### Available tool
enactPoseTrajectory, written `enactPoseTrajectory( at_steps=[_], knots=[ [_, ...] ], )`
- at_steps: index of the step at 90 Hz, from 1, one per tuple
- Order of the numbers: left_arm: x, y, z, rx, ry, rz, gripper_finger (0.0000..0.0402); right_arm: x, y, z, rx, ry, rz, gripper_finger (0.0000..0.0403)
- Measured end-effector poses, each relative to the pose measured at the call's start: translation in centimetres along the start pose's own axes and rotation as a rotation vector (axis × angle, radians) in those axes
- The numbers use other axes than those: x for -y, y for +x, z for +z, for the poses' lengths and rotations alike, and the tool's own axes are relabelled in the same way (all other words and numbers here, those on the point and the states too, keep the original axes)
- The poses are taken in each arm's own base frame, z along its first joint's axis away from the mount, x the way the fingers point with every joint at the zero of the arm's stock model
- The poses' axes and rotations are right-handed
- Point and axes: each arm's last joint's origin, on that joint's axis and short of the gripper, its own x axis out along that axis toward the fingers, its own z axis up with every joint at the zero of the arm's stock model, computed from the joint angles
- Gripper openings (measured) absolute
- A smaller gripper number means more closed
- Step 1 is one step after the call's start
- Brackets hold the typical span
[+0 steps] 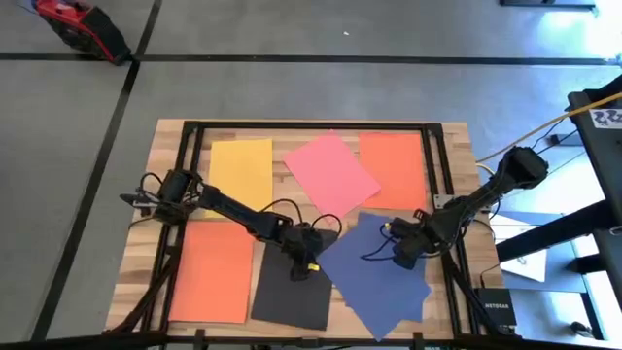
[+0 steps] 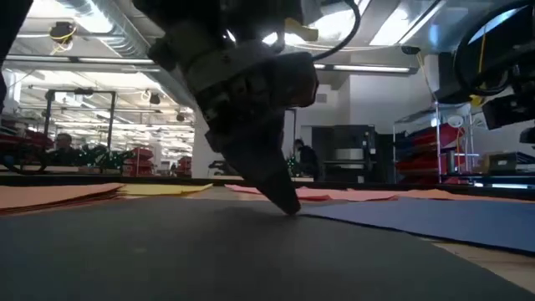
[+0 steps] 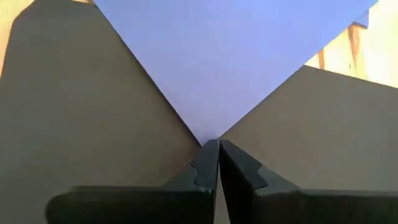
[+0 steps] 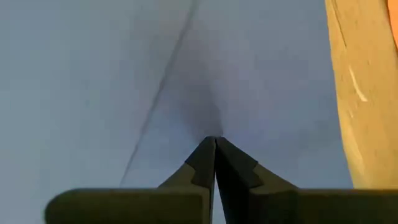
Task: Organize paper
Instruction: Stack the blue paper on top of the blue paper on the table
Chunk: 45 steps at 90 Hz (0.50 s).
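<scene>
The left gripper point(image 1: 303, 266) is closed, its two dark fingers pressed together with no gap, tips down on the black sheet point(image 1: 292, 282) right beside a corner of a blue sheet point(image 1: 374, 275). In the left wrist view the fingertips point(image 3: 214, 152) meet just at that blue corner point(image 3: 211, 68); whether they pinch any paper cannot be told. In the low view this gripper point(image 2: 284, 201) comes to a point touching the dark sheet point(image 2: 209, 251).

Taking the black sheet as landmark: an orange sheet point(image 1: 210, 270) lies just left of it, edges nearly touching. A yellow sheet point(image 1: 240, 175) lies beyond that, toward the table's far edge. A pink sheet point(image 1: 328, 173), turned at an angle, lies far of the black one, and a second orange sheet point(image 1: 394, 167) sits right of the pink, partly under it. The blue sheets overlap the black sheet's right edge, skewed to each other.

The right gripper point(image 1: 398, 257) is also closed, fingers point(image 4: 214, 158) together, tips resting on the blue paper point(image 4: 93, 81), right of the black sheet.

All sheets are thin, flat, matte rectangles on the pale plank table point(image 1: 165, 156).
</scene>
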Motion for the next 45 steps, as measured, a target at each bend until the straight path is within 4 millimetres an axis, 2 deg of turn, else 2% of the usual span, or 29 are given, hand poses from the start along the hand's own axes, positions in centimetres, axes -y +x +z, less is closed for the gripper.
enactPoseTrajectory(
  at_steps=[45],
  knots=[
    [-2.7,-0.2,1.7,0.061,-0.026,0.047,0.0000,-0.1,0.0,0.1,0.008,0.001,0.014,0.0000]
  ],
)
